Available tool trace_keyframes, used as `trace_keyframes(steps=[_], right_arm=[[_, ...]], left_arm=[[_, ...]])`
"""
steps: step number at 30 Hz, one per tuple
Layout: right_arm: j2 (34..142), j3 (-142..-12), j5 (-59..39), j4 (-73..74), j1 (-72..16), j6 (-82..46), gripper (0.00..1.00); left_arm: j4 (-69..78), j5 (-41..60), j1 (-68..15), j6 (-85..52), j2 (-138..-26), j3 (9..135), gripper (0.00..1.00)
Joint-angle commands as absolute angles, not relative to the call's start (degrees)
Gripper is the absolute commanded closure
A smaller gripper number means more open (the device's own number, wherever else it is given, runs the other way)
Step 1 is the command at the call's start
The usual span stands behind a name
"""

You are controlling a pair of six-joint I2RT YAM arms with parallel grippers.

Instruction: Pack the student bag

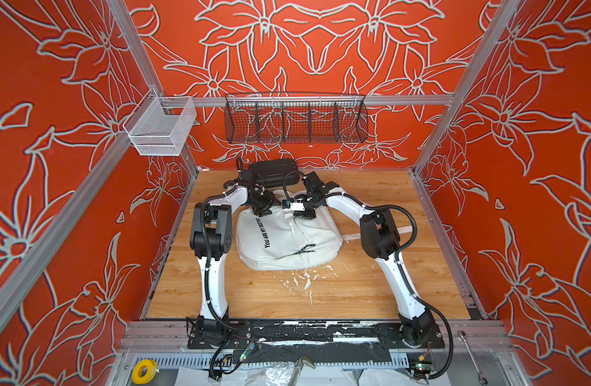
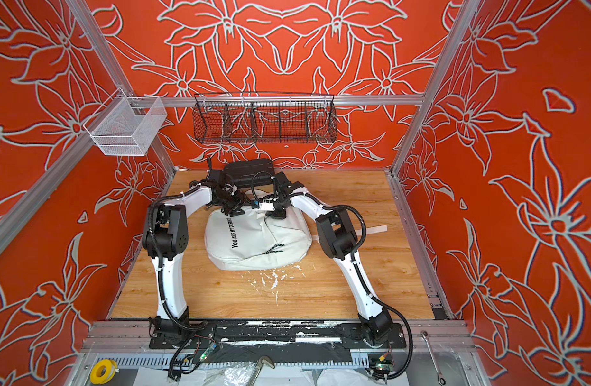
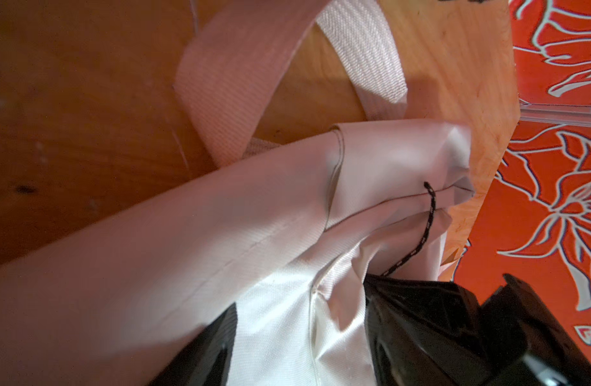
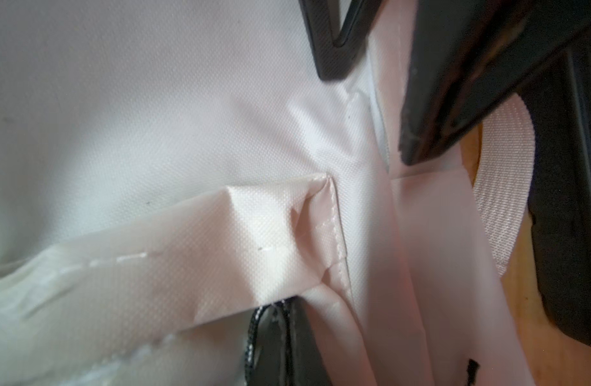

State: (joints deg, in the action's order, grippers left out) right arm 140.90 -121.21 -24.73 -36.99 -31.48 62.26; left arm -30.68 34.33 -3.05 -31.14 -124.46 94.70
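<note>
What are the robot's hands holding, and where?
The right gripper seems shut on the bag's zip cord. The left gripper is open astride the bag's top edge, clamping nothing.

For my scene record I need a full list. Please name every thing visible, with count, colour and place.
student bag: one, white with black print, table centre
hard case: one, black, behind the bag
wire basket: one, black, hung at the back
mesh basket: one, white, hung back left
tape roll: one, yellow, front left
wrenches: two, silver, front centre and front right
left gripper: one, black, bag's far edge, grip unclear
right gripper: one, black, shut, bag's far edge
</note>
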Motion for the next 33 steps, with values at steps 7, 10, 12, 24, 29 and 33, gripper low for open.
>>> trace_keyframes(steps=[7,10,12,24,29,33], right_arm=[[125.05,-104.85,-28.74,-28.42,-32.20,62.37,1.00],[123.79,-103.26,-28.49,-27.42,-32.86,62.91,1.00],[124.09,-103.03,-27.89,-26.94,-33.08,62.68,1.00],[124.94,-104.77,-24.65,-28.65,-33.15,61.43,1.00],[124.54,-104.53,-24.44,-29.12,-33.57,61.34,1.00],[124.50,-104.06,-24.86,-29.16,-34.18,61.39,1.00]], left_arm=[[-30.68,39.02,-4.29,-30.73,-125.97,98.53,0.36],[-31.89,39.71,-5.37,-29.89,-126.77,100.01,0.36],[-33.79,39.46,-6.35,-28.39,-127.50,101.15,0.36],[-40.54,36.59,-8.65,-24.43,-131.06,103.39,0.34],[-40.26,35.66,-9.53,-24.55,-131.37,103.11,0.33],[-40.98,34.79,-9.92,-27.22,-133.97,103.76,0.34]])
